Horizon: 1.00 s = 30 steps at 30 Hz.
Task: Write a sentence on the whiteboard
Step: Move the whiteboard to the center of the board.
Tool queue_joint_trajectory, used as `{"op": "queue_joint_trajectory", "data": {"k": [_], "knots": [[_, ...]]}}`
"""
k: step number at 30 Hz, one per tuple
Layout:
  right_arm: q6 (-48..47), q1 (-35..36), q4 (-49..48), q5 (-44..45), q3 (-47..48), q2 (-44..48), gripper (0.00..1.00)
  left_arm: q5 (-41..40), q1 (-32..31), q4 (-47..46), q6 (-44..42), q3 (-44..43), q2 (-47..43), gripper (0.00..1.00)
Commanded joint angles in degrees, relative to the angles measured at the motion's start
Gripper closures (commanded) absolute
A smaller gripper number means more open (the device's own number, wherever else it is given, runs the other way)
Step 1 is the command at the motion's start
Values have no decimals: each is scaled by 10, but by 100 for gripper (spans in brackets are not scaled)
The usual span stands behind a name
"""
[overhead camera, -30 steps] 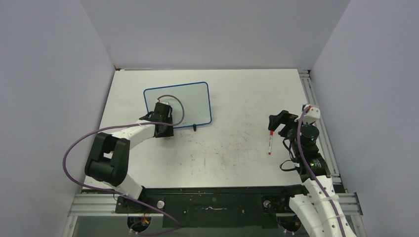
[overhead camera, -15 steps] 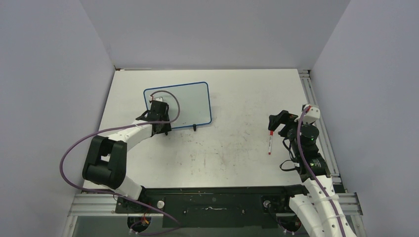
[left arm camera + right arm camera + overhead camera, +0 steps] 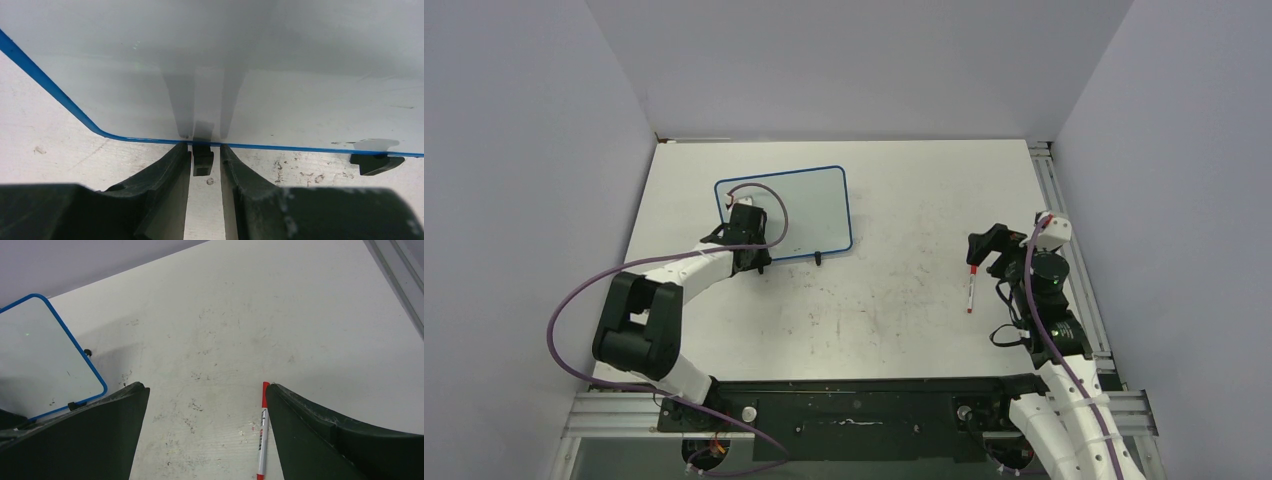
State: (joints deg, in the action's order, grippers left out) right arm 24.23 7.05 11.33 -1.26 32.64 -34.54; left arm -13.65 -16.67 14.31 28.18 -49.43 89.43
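Closely, the left gripper (image 3: 205, 149) flanks the whiteboard's (image 3: 280, 80) clip foot (image 3: 202, 162), clamped or not unclear; right gripper (image 3: 207, 387) gapes.

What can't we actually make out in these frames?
- Top view: whiteboard near-left corner, hidden under the left gripper.
- Left wrist view: whether its fingers touch the clip foot; the gaps are too thin to judge.
- Right wrist view: marker label print, too small to read; much of the whiteboard is cut off by the left edge.
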Motion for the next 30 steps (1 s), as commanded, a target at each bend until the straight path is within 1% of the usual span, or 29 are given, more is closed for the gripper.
{"op": "queue_joint_trajectory", "data": {"k": [1, 6, 18, 24, 30], "knots": [[-8, -3, -21, 11, -7, -4, 10, -5, 2, -16, 14, -4, 9, 74], [-8, -3, -21, 11, -8, -4, 10, -13, 2, -12, 16, -4, 12, 75], [-8, -3, -21, 11, -8, 0, 10, -41, -13, 2, 23, 1, 8, 100], [-8, -2, -21, 11, -10, 3, 10, -62, -31, 11, 49, 21, -15, 100], [-8, -3, -23, 11, -11, 5, 10, -67, -40, 6, 75, 56, -61, 100]]}}
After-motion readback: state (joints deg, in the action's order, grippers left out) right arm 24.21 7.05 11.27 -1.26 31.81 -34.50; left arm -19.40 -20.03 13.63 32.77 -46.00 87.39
